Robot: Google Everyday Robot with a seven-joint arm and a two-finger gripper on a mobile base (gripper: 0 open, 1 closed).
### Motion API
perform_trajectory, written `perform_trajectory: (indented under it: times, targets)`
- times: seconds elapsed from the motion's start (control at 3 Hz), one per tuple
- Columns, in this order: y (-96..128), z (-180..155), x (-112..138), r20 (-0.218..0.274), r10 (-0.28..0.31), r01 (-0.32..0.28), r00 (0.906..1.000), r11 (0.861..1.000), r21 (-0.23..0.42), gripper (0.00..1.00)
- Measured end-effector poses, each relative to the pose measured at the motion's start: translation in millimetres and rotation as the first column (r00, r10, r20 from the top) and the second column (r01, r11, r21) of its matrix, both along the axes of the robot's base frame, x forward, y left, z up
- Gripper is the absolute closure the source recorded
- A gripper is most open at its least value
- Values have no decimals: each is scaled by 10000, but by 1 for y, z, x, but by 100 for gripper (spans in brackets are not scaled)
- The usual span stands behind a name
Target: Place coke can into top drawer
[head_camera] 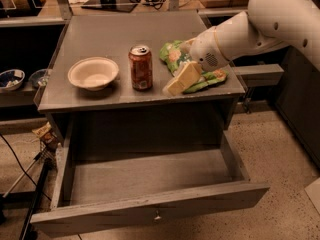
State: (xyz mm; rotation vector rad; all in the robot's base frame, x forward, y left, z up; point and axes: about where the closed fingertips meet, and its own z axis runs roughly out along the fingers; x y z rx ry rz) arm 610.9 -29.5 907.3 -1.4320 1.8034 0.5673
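Observation:
The coke can stands upright on the grey cabinet top, between a white bowl and a green snack bag. The top drawer is pulled wide open below, its inside bare, with a small metal knob on its worn front panel. My gripper hangs over the cabinet's front right part, just right of the can and not touching it, in front of the snack bag. The white arm reaches in from the upper right.
A white bowl sits left of the can. A green snack bag lies right of it, partly under my arm. Two bowls rest on a low shelf at the left. Cables and a stand are at the lower left.

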Motion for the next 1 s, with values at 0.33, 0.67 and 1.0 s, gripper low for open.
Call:
perform_trajectory:
  times: [0.33, 0.67, 1.0]
  targets:
    - [5, -7, 4, -17, -5, 6, 10000, 9995, 316, 0]
    - [18, -12, 19, 97, 93, -99, 9999, 9975, 699, 0]
    - [31, -10, 33, 241, 277, -301, 9993, 9941, 1038, 0]
